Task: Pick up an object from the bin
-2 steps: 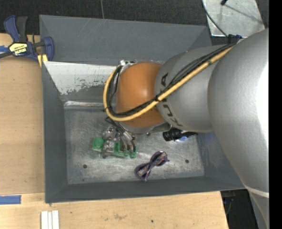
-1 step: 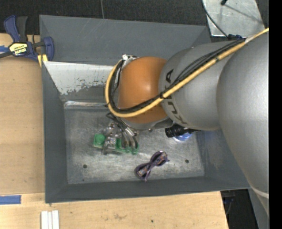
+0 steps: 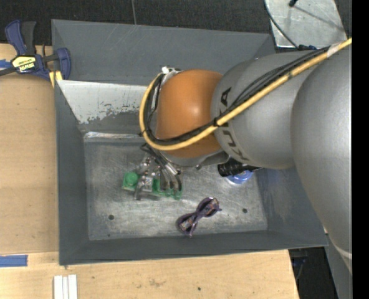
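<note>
The gripper (image 3: 158, 178) is seen low in the middle of the grey bin (image 3: 71, 185), just below the orange cover (image 3: 181, 111) at the wrist. It is set down right at a green toy-like thing (image 3: 131, 180), whose rounded end sticks out to the gripper's left and whose flat green edge is seen under it to the lower right. Gripper and green thing overlap, but how wide the gripper stands, and whether the green thing is gripped, cannot be told.

A pair of purple-framed sunglasses lies apart, lower right of the gripper and near the floor's lower edge. A blue-and-white thing (image 3: 239, 179) is partly hidden under the arm (image 3: 284, 117) at the floor's right side, near the right wall.

Bare floor is left open to the left of the green thing as far as the left wall, and along the lower left corner. Above the gripper, a strip of floor is open up to the pale, scratched back wall in the upper left. The upper right part of the bin is covered by the arm, along which a yellow cable (image 3: 265, 83) is run.
</note>
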You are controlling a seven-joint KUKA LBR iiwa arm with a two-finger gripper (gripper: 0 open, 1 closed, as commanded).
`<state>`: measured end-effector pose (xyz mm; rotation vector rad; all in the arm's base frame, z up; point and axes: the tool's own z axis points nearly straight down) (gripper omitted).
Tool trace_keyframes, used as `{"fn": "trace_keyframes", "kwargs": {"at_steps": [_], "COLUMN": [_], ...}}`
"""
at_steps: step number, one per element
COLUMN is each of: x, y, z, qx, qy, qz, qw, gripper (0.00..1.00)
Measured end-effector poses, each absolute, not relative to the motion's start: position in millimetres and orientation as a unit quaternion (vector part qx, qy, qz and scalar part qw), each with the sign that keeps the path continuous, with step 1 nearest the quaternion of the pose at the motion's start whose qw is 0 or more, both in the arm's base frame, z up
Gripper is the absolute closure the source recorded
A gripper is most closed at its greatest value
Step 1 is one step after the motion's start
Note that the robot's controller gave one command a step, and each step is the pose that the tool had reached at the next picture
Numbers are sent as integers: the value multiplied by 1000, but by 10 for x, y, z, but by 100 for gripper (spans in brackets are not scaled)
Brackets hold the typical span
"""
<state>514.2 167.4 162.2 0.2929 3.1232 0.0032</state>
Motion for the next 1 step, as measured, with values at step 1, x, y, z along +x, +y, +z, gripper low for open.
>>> {"fn": "trace_keyframes", "kwargs": {"at_steps": [1], "x": [5141], "y": [1673], "z": [1704], "qx": [93], "qy": [996], "qz": [1], "qw": [2], "gripper": [100]}}
